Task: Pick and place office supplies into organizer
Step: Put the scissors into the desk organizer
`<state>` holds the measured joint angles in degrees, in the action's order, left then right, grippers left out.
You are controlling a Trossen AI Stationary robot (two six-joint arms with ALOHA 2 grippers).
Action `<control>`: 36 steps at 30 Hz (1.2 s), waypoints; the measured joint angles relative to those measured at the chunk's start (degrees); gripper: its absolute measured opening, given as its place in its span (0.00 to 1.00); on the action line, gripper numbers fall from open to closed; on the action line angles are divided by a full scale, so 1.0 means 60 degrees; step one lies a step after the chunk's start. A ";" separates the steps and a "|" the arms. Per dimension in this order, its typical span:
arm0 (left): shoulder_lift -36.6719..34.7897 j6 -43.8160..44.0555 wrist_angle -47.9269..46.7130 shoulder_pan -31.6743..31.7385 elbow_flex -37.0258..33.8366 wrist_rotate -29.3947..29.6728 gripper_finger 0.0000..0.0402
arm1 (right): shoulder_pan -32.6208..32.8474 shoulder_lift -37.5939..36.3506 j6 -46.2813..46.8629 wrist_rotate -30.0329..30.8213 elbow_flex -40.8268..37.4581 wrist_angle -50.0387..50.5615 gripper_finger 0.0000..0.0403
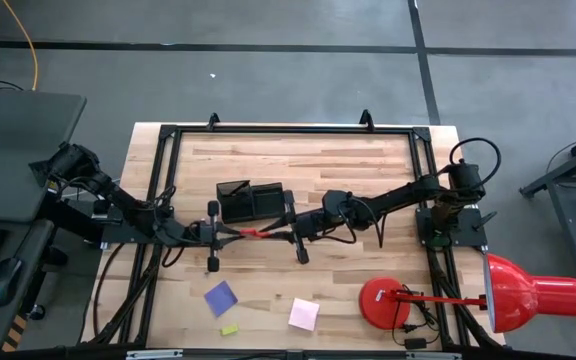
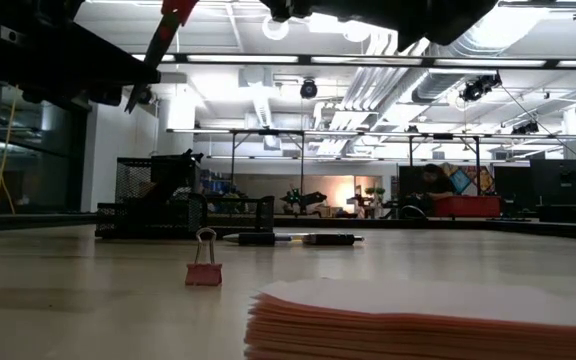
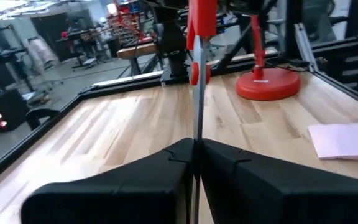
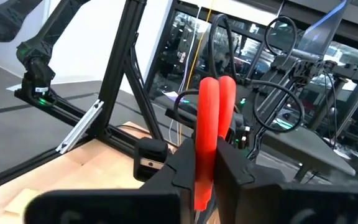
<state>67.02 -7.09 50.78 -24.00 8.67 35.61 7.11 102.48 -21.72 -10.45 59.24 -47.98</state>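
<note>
Your left gripper is clenching the blade end of the red-handled scissors, and your right gripper is clamping their handles. The scissors are hanging tilted between both, at frame centre of the high view, just below the black organizer. Blue-purple note pad, yellow piece and pink note pad are lying at lower centre.
</note>
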 joint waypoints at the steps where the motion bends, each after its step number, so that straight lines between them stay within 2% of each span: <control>1: 0.0000 0.0049 0.0012 -0.0002 0.0001 0.0212 0.05 | -0.0003 0.0000 -0.0035 0.0028 0.0000 0.0025 0.02; 5: 0.0000 0.0414 -0.0072 0.0006 0.0004 0.0974 0.14 | -0.0020 0.0000 -0.0029 0.0346 0.0000 0.0159 0.03; 7: 0.0000 0.0408 -0.0172 0.0004 0.0004 0.1175 0.21 | 0.0000 0.0000 -0.0019 0.0672 0.0000 0.0340 0.02; 10: -0.0004 0.0263 -0.0342 -0.0011 0.0007 0.2081 0.34 | -0.0017 0.0000 -0.0135 0.1181 -0.0004 0.0609 0.02; 16: -0.0066 0.0202 -0.0858 -0.0006 0.0007 0.4093 0.56 | -0.0161 0.0004 -0.0303 0.1394 -0.0011 0.0753 0.02; 20: -0.0434 0.0230 -0.0722 -0.0141 0.0007 0.4773 0.65 | -0.0341 0.0004 -0.0462 0.1402 -0.0015 0.0517 0.02; 25: -0.1084 0.0211 -0.0787 -0.0788 0.0007 0.5817 0.69 | -0.0844 0.0004 -0.0535 0.1315 -0.0015 0.0197 0.02; 29: -0.1585 0.0072 -0.0736 -0.1303 0.0007 0.5803 0.67 | -0.1547 0.0004 -0.0097 0.0365 -0.0015 0.0075 0.02; 36: -0.1858 -0.0009 -0.0711 -0.1440 0.0007 0.5739 0.62 | -0.2304 0.0185 0.0266 -0.0325 0.0328 -0.0087 0.02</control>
<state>55.88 -7.15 46.52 -32.64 8.71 70.04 -6.71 103.59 -20.13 -12.40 61.21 -48.50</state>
